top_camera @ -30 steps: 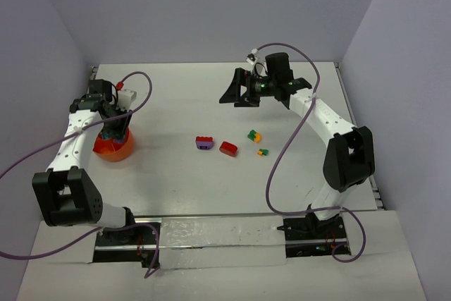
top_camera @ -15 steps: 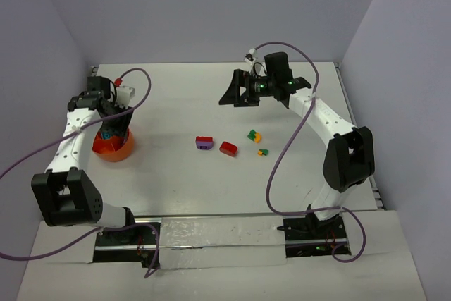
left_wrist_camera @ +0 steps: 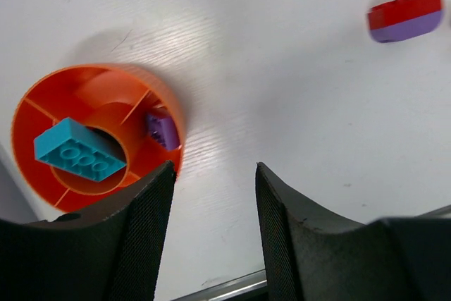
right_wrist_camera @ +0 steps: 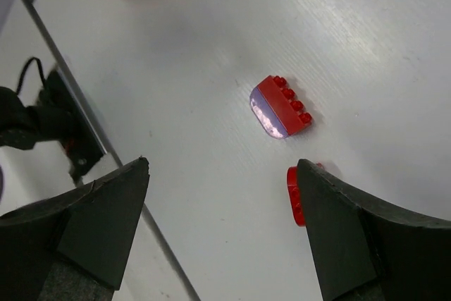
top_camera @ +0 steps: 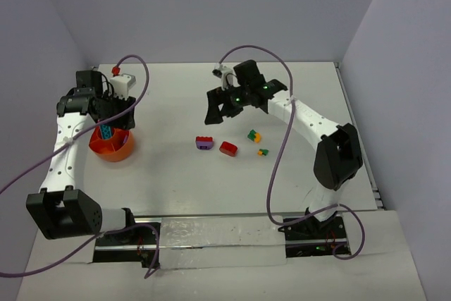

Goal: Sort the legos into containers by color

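Now we are between picks. Our left gripper [left_wrist_camera: 211, 177] hangs well above the bowl [left_wrist_camera: 53, 114] at the left, its jaws apart with nothing between them. In the bowl a teal brick [left_wrist_camera: 79, 149] lies across the centre and a purple brick [left_wrist_camera: 163, 130] sits in a side compartment.

Our right gripper [right_wrist_camera: 222, 174] hovers in the middle, spread wide and empty, high above the red-purple brick [right_wrist_camera: 282, 107]. A red brick [right_wrist_camera: 296, 195] lies just right of that one, and two green-yellow bricks [top_camera: 254, 134] lie further right.

We judge the step in hand to be the right arm's reach for the red-purple brick. Next it must line up over it, drop until the fingers straddle it, then close, keeping clear of the red brick. As it is two colours stacked, it may need splitting before it goes to the bowl.
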`<state>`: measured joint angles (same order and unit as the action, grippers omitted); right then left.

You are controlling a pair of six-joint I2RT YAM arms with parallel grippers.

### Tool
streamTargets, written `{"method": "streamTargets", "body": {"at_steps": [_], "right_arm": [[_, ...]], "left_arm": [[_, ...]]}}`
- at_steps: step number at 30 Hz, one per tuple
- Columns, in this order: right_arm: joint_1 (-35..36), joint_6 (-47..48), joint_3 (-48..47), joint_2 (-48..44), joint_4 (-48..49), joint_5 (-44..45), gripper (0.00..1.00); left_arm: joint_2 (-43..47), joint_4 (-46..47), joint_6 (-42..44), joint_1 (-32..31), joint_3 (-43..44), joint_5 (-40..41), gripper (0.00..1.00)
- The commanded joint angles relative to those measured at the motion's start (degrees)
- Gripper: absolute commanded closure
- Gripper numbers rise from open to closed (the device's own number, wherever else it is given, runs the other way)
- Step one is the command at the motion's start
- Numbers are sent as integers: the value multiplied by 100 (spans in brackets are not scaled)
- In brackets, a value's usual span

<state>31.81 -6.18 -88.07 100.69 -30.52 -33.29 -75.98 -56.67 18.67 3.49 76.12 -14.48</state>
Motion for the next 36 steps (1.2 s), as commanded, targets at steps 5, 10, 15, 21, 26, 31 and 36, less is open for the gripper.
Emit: {"method": "streamTargets", "body": {"at_steps": [5,10,15,21,26,31,36], "right_arm": [[382,670,-372,367,-349,999,11],[561,1300,-705,795,-605,1393,11],[642,1896,-1237,1406,-812,1595,14],[869,2558,-1528,1839,-1078,1562,19],[1049,3134,-1861,2199,-1479,1487,22],[1106,3472,-2262,2648,-1811,1363,22],[1152,3641,-2422,2957,-2008,1375,22]], "left_arm": [[584,410,-227,16,-193,-1443,44],[606,479,-259,12,-224,-1877,44],[707,630,-331,12,-290,-2353,44],[857,964,-627,12,-519,-2796,43],[791,975,-680,12,-570,-3075,42],[834,1085,-758,12,-663,-3243,40],[880,1223,-871,12,-740,-3219,39]]}}
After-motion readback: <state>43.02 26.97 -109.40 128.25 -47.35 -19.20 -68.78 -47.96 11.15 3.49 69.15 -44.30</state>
